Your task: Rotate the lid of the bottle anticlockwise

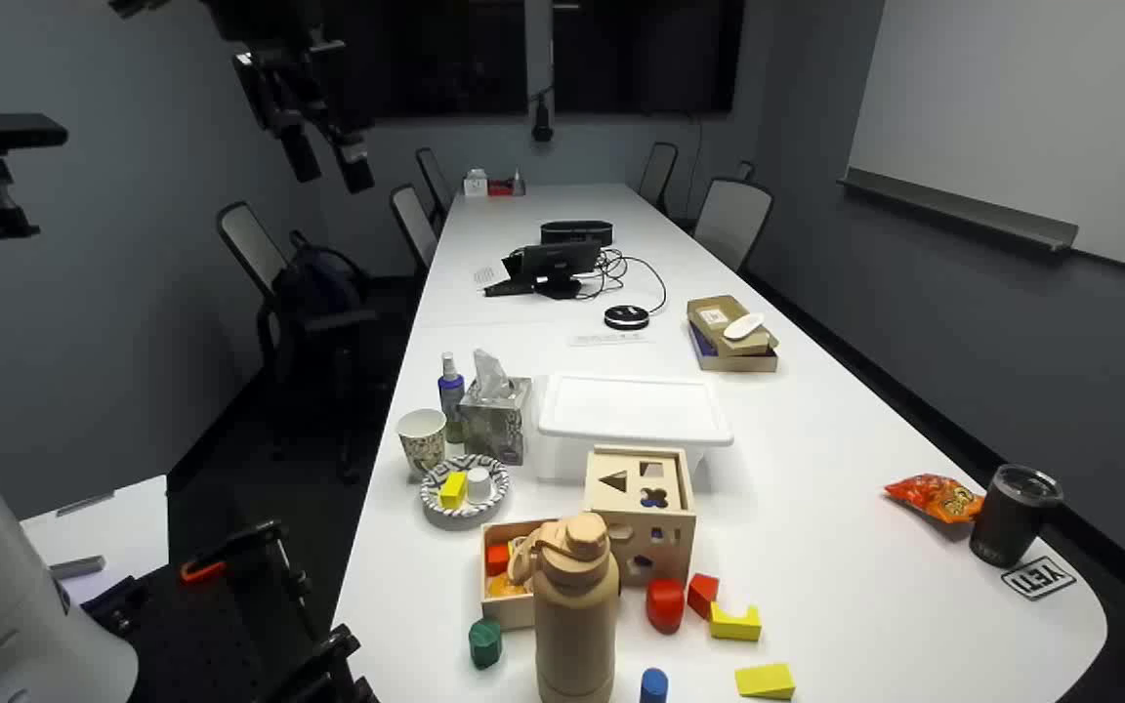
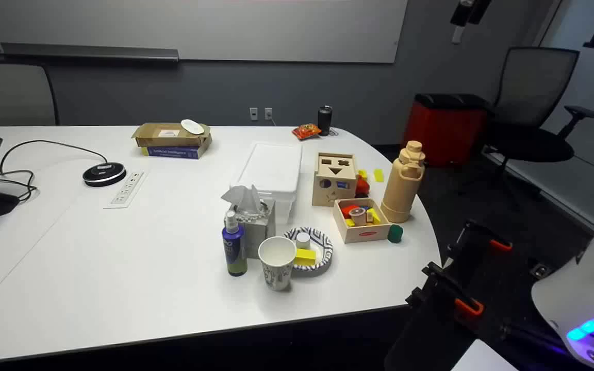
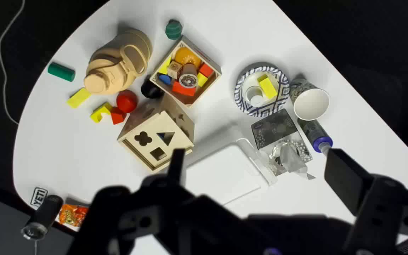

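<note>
While holding the gripper (image 3: 257,163) high, spread and empty, aim for the lid (image 1: 584,536) atop the upright bottle (image 1: 574,635) near the end of the table (image 1: 895,625); likely stiff, slick: pinch opposite sides.

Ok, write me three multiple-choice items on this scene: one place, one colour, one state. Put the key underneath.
1. The orange packet lies beside the:
A. paper cup
B. tissue box
C. black tumbler

2. The bottle is:
A. tan
B. green
C. blue

3. The claw is:
A. shut on the lid
B. open
C. shut on nothing

Key:
1 C: both exterior views show them next to each other.
2 A: its tan body shows in all three views.
3 B: the wrist view shows its fingers wide apart.
</note>
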